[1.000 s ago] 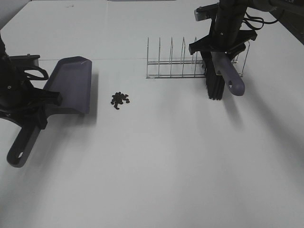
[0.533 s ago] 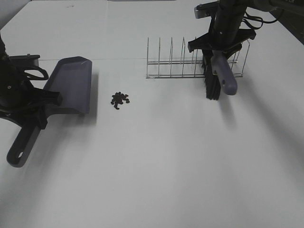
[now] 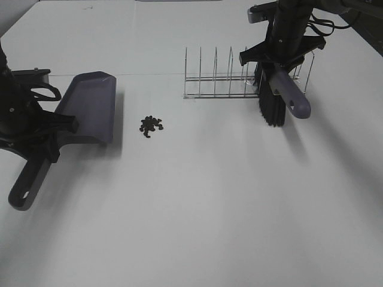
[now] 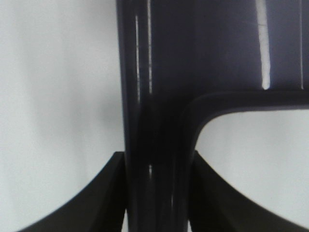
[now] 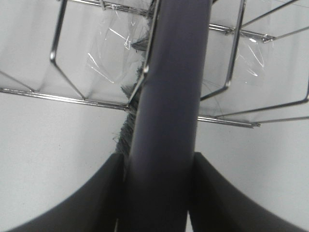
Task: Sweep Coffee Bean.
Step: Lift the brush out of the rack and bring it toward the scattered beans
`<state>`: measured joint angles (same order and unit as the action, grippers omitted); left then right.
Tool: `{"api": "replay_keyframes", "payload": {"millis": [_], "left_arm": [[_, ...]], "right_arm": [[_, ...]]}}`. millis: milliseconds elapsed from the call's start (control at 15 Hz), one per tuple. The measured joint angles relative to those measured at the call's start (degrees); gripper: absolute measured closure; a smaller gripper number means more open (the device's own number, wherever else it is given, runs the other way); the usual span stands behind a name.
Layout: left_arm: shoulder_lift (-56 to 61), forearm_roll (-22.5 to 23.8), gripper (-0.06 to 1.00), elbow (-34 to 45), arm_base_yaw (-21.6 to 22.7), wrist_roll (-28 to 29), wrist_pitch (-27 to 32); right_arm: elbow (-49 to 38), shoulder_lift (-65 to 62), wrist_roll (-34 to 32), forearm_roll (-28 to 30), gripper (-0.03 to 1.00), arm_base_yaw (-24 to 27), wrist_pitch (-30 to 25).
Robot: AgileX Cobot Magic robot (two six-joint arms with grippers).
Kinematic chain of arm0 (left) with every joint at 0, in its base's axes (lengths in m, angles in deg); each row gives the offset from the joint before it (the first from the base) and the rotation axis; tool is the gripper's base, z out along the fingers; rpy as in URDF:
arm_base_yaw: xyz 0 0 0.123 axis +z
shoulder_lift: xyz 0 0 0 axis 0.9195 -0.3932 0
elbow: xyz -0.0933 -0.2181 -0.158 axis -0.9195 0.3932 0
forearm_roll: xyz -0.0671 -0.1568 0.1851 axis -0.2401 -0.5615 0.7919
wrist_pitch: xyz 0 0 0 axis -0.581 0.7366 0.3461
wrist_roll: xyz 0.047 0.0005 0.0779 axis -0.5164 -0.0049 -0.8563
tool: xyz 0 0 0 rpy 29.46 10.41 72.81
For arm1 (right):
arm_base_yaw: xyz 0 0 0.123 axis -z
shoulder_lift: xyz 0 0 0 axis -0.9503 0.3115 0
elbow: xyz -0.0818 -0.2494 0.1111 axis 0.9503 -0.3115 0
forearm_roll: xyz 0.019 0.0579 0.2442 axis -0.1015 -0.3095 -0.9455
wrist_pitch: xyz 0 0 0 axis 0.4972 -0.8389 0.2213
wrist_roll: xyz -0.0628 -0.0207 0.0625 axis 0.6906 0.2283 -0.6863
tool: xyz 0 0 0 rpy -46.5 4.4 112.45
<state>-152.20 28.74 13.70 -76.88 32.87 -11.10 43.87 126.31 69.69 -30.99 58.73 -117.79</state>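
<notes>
We see a white table [image 3: 197,215] with a faint thin line [image 3: 143,74] across its far part, a wire rack [image 3: 215,78] standing upright there, slim vertical prongs in a row, clear plastic film [image 5: 104,60] clinging to its wires

Dustpan [image 3: 91,107] at left of table [image 3: 197,209], coffee bean [image 3: 151,124] cluster on table just right of it, wire rack [image 3: 215,81] behind and further right, brush [image 3: 270,101] before rack's right end.

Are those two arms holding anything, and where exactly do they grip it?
Yes. The left gripper is shut on the dustpan, on its handle close to the pan. The right gripper is shut on the brush, on its handle.
</notes>
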Motion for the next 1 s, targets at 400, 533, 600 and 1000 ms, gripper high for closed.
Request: {"api": "replay_keyframes", "payload": {"millis": [400, 533, 600, 1000], "left_arm": [[0.0, 0.0, 0.6, 0.0, 0.0, 0.0, 0.0], [0.0, 0.0, 0.6, 0.0, 0.0, 0.0, 0.0], [0.0, 0.0, 0.6, 0.0, 0.0, 0.0, 0.0], [0.0, 0.0, 0.6, 0.0, 0.0, -0.29, 0.52]], "right_arm": [[-0.06, -4.98, -1.09, 0.0, 0.65, 0.0, -1.43], [-0.06, -7.56, -1.09, -0.34, 0.65, -0.06, -1.26], [-0.06, -9.34, -1.03, -0.4, 0.65, -0.11, -1.32], [-0.06, -17.48, 0.52, -3.44, 0.65, -0.86, -11.52]]}}
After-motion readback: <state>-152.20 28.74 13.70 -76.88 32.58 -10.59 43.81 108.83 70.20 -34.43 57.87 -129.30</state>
